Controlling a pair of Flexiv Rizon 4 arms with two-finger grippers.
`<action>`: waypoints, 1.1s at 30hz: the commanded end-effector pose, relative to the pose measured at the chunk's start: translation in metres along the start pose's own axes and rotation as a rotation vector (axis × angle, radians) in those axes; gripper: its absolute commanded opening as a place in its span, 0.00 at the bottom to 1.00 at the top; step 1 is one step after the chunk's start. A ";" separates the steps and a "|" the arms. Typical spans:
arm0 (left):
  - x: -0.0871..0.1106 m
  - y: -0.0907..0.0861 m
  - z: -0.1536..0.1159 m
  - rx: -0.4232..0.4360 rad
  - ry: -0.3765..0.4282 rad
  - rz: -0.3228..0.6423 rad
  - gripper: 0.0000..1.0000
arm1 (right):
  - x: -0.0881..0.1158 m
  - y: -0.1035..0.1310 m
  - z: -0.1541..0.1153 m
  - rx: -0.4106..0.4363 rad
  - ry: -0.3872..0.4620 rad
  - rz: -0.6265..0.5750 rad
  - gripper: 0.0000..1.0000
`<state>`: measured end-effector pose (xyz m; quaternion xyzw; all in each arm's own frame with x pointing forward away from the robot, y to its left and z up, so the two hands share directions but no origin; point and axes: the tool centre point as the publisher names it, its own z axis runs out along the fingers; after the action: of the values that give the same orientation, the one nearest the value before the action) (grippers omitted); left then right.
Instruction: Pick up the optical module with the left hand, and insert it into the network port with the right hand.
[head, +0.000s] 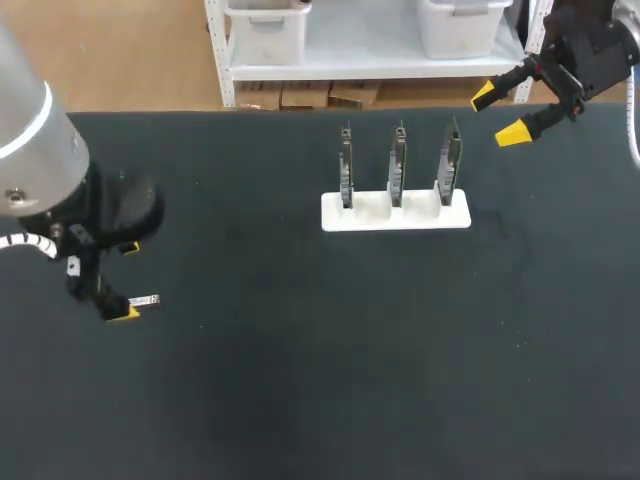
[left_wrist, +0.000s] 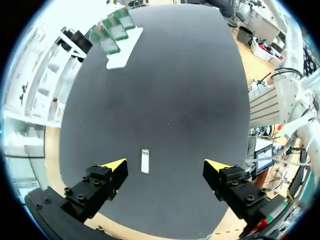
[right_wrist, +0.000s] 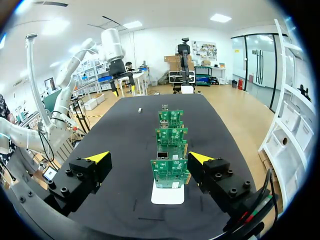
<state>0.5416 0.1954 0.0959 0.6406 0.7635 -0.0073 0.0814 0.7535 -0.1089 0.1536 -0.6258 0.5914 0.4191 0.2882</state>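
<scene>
optical module (head: 145, 300): small flat silvery metal bar lying on the matte black table (head: 300, 380), left-middle of the head frame, well away from the boards. Not picked yet.

Long axis runs left-right in the head frame. In the left wrist view the module (left_wrist: 145, 161) points straight out ahead, crosswise to the line between the tips, so the fingers would close on its narrow sides.

left gripper (head: 126, 281) is right over it with its fingers spread wide and holding nothing. The module sits in the gap (left_wrist: 165, 165), off-centre toward one finger and touching neither. I'd guess centre first, then descend.

right gripper (head: 498, 115): upper right of the head frame, also spread wide and empty, hovering behind the white board holder (head: 395, 214). The holder has three slots with three green circuit boards (right_wrist: 170, 172) standing upright in a row. Nearest board carries a boxy metal network port (right_wrist: 162, 156), just ahead of the right gripper's tips (right_wrist: 149, 157).
</scene>
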 end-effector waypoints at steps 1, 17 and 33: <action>-0.003 0.012 0.015 0.040 0.018 -0.013 1.00 | 0.000 0.002 0.001 0.006 -0.001 -0.002 1.00; 0.006 0.016 0.052 0.004 0.026 0.037 1.00 | 0.000 0.002 0.001 0.006 -0.001 -0.002 1.00; 0.027 0.032 0.073 0.004 0.120 -0.016 1.00 | 0.000 0.002 0.001 0.006 -0.001 -0.002 1.00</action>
<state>0.5681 0.2233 0.0275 0.6368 0.7693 0.0236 0.0452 0.7535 -0.1090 0.1536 -0.6258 0.5914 0.4191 0.2882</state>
